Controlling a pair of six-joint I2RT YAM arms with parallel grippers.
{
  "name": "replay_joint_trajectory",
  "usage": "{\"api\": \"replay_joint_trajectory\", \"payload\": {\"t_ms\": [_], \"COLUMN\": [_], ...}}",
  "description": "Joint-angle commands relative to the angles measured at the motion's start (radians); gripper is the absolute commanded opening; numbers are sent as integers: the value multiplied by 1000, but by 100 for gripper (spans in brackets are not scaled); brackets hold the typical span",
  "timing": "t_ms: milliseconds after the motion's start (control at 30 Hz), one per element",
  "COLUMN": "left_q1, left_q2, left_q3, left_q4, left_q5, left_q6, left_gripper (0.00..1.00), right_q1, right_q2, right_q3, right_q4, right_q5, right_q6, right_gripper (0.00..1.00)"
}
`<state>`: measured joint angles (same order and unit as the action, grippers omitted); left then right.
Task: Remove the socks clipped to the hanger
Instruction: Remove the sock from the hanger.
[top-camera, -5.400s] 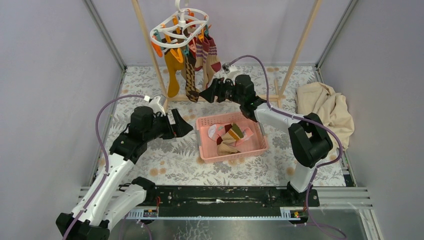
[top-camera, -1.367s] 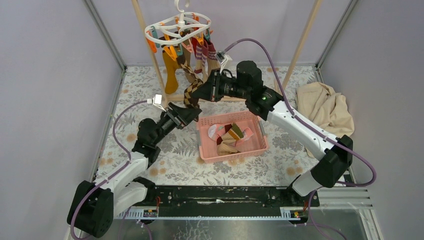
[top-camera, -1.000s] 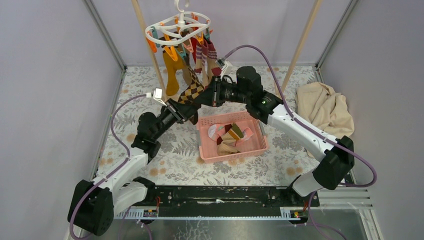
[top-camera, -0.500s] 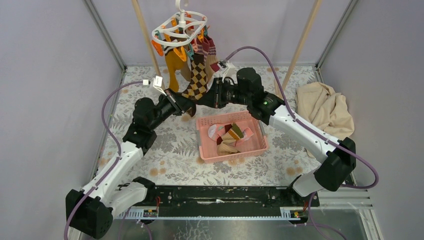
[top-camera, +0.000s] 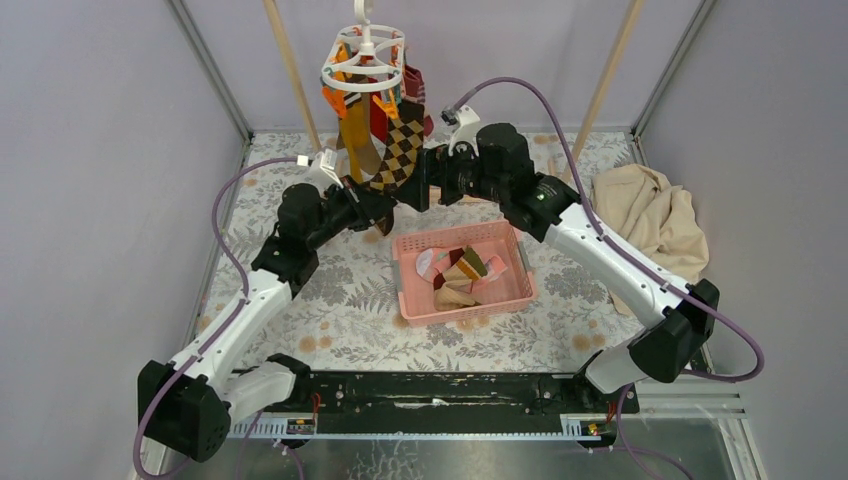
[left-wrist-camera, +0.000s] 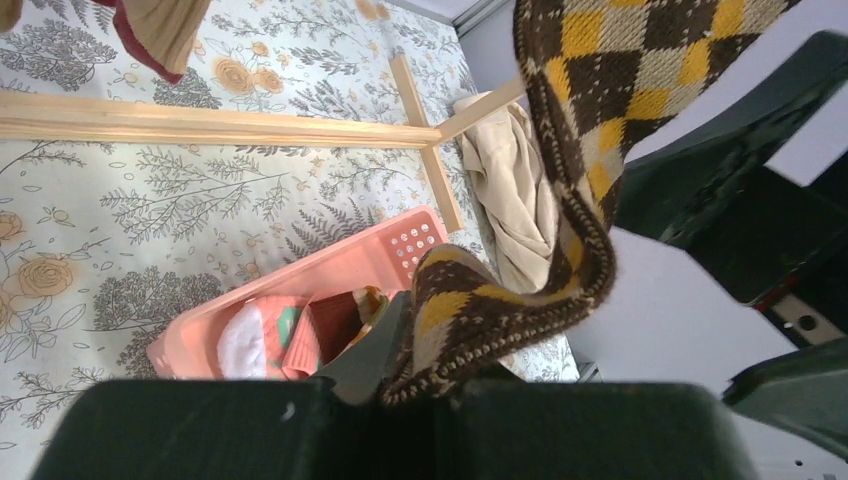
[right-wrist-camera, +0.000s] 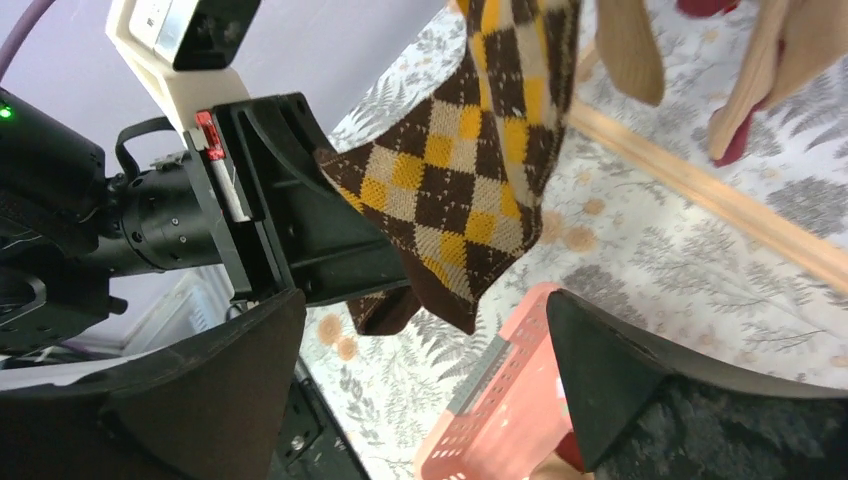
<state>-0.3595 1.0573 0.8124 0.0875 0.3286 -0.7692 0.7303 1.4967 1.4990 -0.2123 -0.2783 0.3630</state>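
The white hanger (top-camera: 365, 62) hangs from its hook at the back, turned edge-on, with mustard (top-camera: 352, 140), maroon (top-camera: 414, 88) and argyle socks (top-camera: 400, 150) clipped to it. My left gripper (top-camera: 384, 208) is shut on the toe end of the argyle sock (left-wrist-camera: 565, 190), which bends up from the jaws (left-wrist-camera: 425, 345) toward the hanger. My right gripper (top-camera: 413, 190) is just right of that sock, open, with nothing between its fingers (right-wrist-camera: 205, 390). In the right wrist view the argyle sock (right-wrist-camera: 470, 180) hangs ahead of the open right gripper (right-wrist-camera: 425, 335), held by the black left gripper (right-wrist-camera: 300, 230).
A pink basket (top-camera: 465, 310) with several socks inside sits mid-table, below both grippers (left-wrist-camera: 300, 275) (right-wrist-camera: 500, 395). A beige cloth (top-camera: 650, 215) lies at the right. The wooden rack's poles (top-camera: 285, 60) and base bar (left-wrist-camera: 200, 125) stand behind the hanger.
My right gripper has opened and let go of the argyle sock. The left gripper closed on its toe. The hanger has swung and turned.
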Motion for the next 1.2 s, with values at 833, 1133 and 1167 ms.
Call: {"api": "replay_joint_trajectory", "payload": {"t_ms": [833,1133,1167], "left_q1": [70,91,91], "left_q2": [-42,-82,-76], "left_q3": [-8,-52,-51], "left_q4": [-70,-84,-84], "left_q5": [26,35,44], "left_q6": [40,35,33], "left_gripper": [6,7,7], "right_q1": [-236,-236,-234], "right_q2": [99,190,191], "right_q3": [350,450,444], "right_q4": [166,178,182], "right_q5": [-48,-119,-120], "right_q6": [-92,-56,-53], "right_gripper": [77,70,70]}}
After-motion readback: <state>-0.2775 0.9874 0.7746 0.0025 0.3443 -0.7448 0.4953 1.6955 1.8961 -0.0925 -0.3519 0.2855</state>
